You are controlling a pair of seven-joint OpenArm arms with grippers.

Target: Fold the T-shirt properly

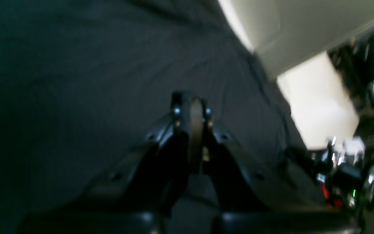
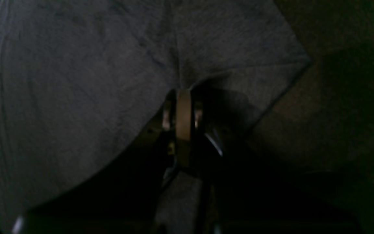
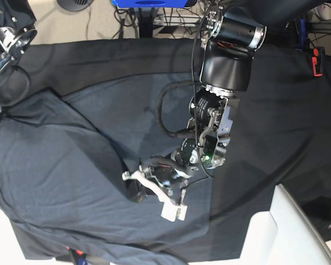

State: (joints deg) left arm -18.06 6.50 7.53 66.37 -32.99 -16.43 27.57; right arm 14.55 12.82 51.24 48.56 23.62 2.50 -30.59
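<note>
The dark slate-grey T-shirt (image 3: 71, 165) lies spread over the left and middle of the black cloth, with a ridge running from its upper left down to my left gripper (image 3: 135, 190). In the left wrist view, the left gripper (image 1: 191, 97) is shut, its tips buried in the T-shirt (image 1: 93, 81). In the right wrist view, my right gripper (image 2: 183, 92) is shut on the T-shirt (image 2: 76, 81) near a corner, and creases gather at its tips. In the base view the right gripper is at the left edge.
The black table cloth (image 3: 287, 110) covers the table beyond the shirt. A white panel (image 3: 287, 232) sits at the bottom right corner. Cables and a blue frame (image 3: 149, 3) lie past the far edge. A red item (image 3: 318, 61) stands at the right.
</note>
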